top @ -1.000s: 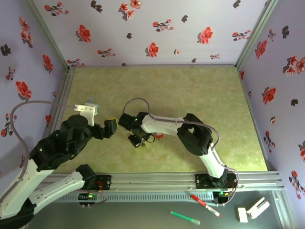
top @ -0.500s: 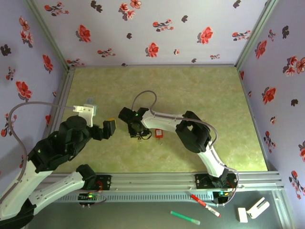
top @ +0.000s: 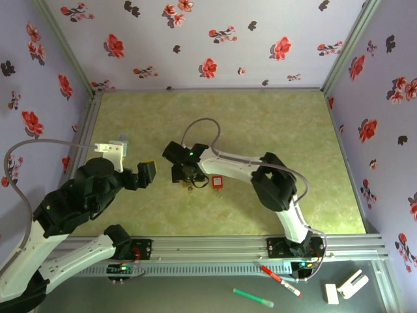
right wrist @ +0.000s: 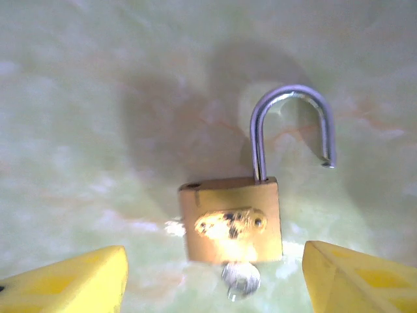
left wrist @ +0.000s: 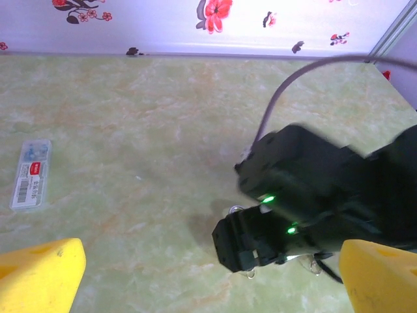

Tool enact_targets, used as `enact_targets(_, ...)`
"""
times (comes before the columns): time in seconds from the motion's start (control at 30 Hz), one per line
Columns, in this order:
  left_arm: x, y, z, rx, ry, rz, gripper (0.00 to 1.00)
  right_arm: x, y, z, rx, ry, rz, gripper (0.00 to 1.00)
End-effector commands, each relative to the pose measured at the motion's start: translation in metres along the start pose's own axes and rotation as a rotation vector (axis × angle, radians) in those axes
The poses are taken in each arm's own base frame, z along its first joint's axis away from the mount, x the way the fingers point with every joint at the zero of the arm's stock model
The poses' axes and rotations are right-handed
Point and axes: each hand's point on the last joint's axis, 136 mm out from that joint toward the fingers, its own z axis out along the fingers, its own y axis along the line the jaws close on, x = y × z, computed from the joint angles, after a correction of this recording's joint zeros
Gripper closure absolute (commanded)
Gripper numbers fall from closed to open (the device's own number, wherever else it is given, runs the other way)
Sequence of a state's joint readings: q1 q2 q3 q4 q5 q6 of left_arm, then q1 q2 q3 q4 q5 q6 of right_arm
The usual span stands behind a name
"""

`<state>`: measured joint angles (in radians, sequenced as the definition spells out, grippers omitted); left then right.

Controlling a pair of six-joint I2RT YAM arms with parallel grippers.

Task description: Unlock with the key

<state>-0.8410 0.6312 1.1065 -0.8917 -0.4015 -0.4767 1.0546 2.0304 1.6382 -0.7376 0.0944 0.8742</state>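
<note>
In the right wrist view a brass padlock (right wrist: 231, 220) lies flat on the table, its steel shackle (right wrist: 290, 124) swung out of the body. The key (right wrist: 240, 280) sticks out of the padlock's underside, only its small round head showing. My right gripper (right wrist: 215, 287) hovers over it, open, a yellow fingertip (right wrist: 68, 280) on each side and touching neither lock nor key. Seen from above, the right gripper (top: 185, 173) sits mid-table. My left gripper (top: 146, 173) hangs open just left of it, and its own camera looks at the right wrist (left wrist: 300, 195).
A red key tag (top: 217, 182) lies just right of the right gripper. A small clear plastic box with a white label rests on the table at the left. Flowered walls (top: 208, 39) close in the table on three sides.
The right gripper's jaws have spread apart, letting go of the key, and the wrist has drifted slightly towards the back. The left arm has eased a little to the left.
</note>
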Motion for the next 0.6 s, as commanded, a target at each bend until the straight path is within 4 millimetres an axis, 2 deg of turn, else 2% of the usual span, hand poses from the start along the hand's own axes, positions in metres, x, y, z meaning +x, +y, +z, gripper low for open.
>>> enact_targets(0.0, -0.011, 0.001, 0.001, -0.013, -0.044, -0.042, 0.0, -0.027, 0.007, -0.072, -0.087, -0.165, -0.01, 0.26)
enact_targets(0.07, -0.011, -0.003, 0.007, -0.006, -0.05, -0.043, 0.0, -0.035, -0.005, -0.1, -0.085, -0.229, -0.049, 0.2)
enact_targets(0.13, -0.009, -0.003, 0.015, -0.015, -0.053, -0.03, 0.0, -0.041, -0.024, -0.134, -0.074, -0.311, -0.095, 0.09)
enact_targets(0.17, -0.008, -0.002, 0.019, -0.029, -0.061, -0.03, 0.0, -0.045, -0.039, -0.151, -0.046, -0.368, -0.111, 0.01)
enact_targets(0.3, -0.006, 0.008, 0.031, -0.088, -0.099, -0.023, 0.0, -0.051, -0.119, -0.2, 0.067, -0.538, -0.099, 0.01)
enact_targets(0.37, -0.005, 0.014, 0.038, -0.118, -0.115, -0.026, 0.0, -0.049, -0.165, -0.217, 0.079, -0.576, 0.003, 0.01)
enact_targets(0.43, -0.001, 0.022, 0.045, -0.153, -0.122, -0.036, 0.0, -0.045, -0.202, -0.228, 0.087, -0.603, 0.092, 0.01)
enact_targets(0.57, 0.007, 0.04, 0.059, -0.222, -0.126, -0.063, 0.0, -0.034, -0.247, -0.239, 0.135, -0.654, 0.164, 0.01)
